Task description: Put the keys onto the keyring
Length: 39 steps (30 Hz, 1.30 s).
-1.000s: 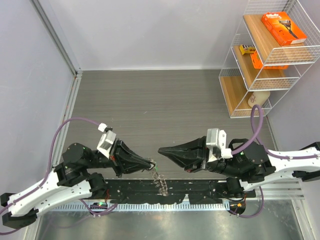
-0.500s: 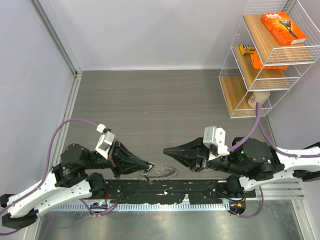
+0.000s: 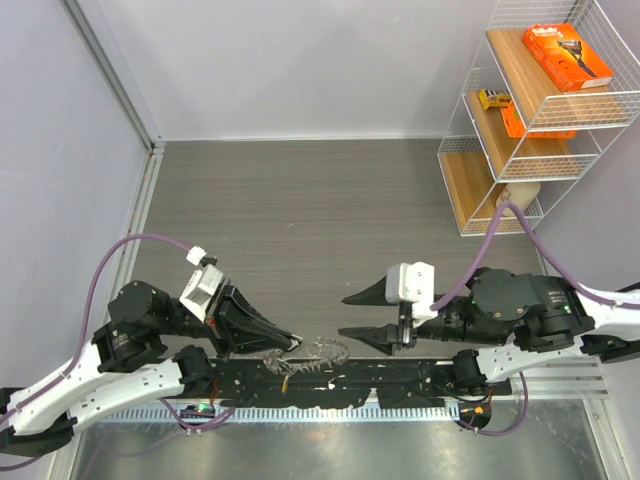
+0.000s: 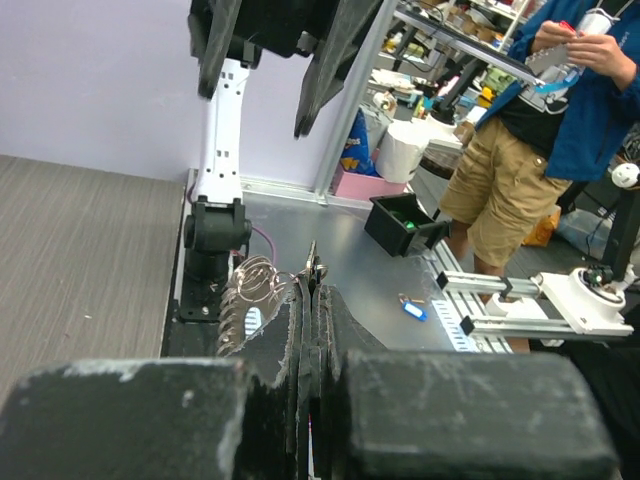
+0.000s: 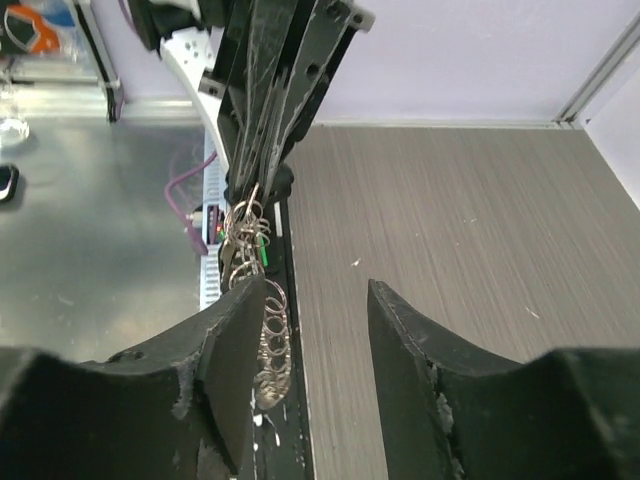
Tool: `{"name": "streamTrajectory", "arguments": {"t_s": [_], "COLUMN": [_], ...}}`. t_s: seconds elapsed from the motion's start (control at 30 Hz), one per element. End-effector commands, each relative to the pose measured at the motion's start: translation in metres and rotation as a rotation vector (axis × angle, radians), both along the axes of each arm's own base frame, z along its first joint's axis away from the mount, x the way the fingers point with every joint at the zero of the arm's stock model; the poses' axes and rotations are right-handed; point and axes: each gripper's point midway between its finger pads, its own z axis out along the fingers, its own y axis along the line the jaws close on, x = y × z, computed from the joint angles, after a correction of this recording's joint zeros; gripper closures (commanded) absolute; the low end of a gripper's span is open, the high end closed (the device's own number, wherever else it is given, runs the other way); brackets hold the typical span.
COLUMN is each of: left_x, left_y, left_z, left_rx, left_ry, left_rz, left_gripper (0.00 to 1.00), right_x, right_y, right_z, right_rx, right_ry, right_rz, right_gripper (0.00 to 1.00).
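Note:
My left gripper is shut on the thin silver keyring at the table's near edge. A coil of small silver loops fans out from the ring to the right over the black base rail. In the left wrist view the jaws are pressed together at the tip, with the ring pinched there and the coil hanging to the left. My right gripper stands open just right of the coil, holding nothing. Seen from its wrist, the coil and a green tag hang beside its left finger.
A white wire shelf with orange boxes stands at the back right. The black base rail runs along the near edge, with a metal ledge in front of it. A small blue tag lies on that ledge. A wall borders the left side.
My right gripper has gone from shut to open and drawn back to the right. The left gripper rose slightly, and the coil now spreads over the rail.

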Motion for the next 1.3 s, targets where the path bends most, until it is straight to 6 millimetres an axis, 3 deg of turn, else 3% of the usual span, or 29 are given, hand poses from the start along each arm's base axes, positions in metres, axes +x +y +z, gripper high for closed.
{"name": "streamTrajectory", "arguments": {"t_s": [0.0,0.23,0.53,0.77,1.27], "left_x": [-0.017,-0.024,-0.025,-0.026,-0.029], "left_y": [0.01,0.015,0.014,0.014,0.017], "left_z": [0.026,0.031,0.033,0.035,0.039], "left_rx": [-0.054,-0.055,-0.058,-0.06,-0.072], "left_ry": [-0.062,-0.067,-0.064,-0.059,-0.061], "left_rz": [-0.076,-0.107,-0.118,-0.126,-0.131], "left_gripper": [1.0,1.0,1.0,1.0,1.0], "right_x": [-0.014,-0.034,-0.04,-0.046,-0.055], "right_y": [0.005,0.014,0.027,0.036,0.057], "right_z": [-0.019,-0.022,-0.013,-0.003,-0.007], "right_rx": [-0.125,-0.158,-0.127,-0.085,-0.09], "right_ry": [-0.051,-0.108,-0.134,-0.128,-0.127], "right_rz": [0.096,0.233,0.268,0.291,0.333], "right_gripper": [0.46,0.4,0.39,0.43,0.51]}}
